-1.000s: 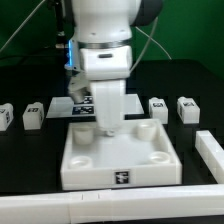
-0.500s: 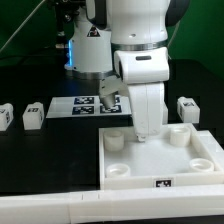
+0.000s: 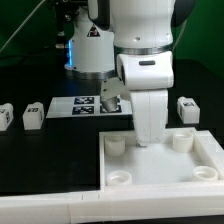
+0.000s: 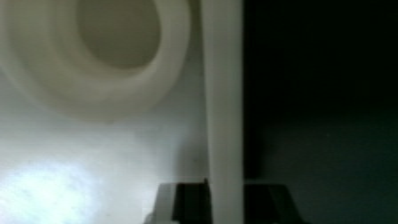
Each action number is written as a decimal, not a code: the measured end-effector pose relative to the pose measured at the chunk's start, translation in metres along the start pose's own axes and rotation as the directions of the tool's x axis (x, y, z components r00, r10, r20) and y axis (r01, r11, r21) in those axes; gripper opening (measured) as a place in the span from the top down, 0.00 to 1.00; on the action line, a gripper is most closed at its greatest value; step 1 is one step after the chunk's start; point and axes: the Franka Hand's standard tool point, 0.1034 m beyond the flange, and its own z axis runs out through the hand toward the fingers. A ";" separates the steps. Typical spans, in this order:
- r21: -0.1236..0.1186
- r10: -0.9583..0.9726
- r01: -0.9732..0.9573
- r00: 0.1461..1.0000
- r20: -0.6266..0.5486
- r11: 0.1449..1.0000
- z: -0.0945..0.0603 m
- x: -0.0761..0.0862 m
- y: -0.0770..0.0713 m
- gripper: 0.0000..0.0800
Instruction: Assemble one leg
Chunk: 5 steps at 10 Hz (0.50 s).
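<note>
The large white tray (image 3: 160, 168) with round corner sockets lies at the front right of the exterior view. My gripper (image 3: 149, 140) reaches down onto its far rim and is shut on that rim. In the wrist view the rim wall (image 4: 221, 90) runs straight between my dark fingers (image 4: 180, 203), and my gripper (image 4: 222, 205) clamps it beside a round socket (image 4: 116, 40). Three legs, small white tagged blocks, stand on the black table: two at the left (image 3: 5, 116) (image 3: 33, 115) and one at the right (image 3: 187, 108). None is held.
The marker board (image 3: 85, 104) lies behind the tray, left of the arm. A long white rail (image 3: 50, 207) runs along the front edge. The arm's body hides the table behind the tray's middle.
The tray has slid to the exterior view's right and a little toward the front with my gripper on its rim. Over the last half second it moved only slightly.
</note>
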 end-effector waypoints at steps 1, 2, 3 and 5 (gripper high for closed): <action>0.000 0.000 0.000 1.000 0.000 1.000 0.000 0.000 0.000 0.93; 0.001 0.001 -0.001 1.000 0.000 1.000 0.000 0.000 0.000 0.93; 0.001 0.001 -0.001 1.000 0.000 1.000 0.000 -0.001 0.000 0.71; 0.001 0.002 -0.002 1.000 0.000 1.000 0.001 -0.001 0.000 0.45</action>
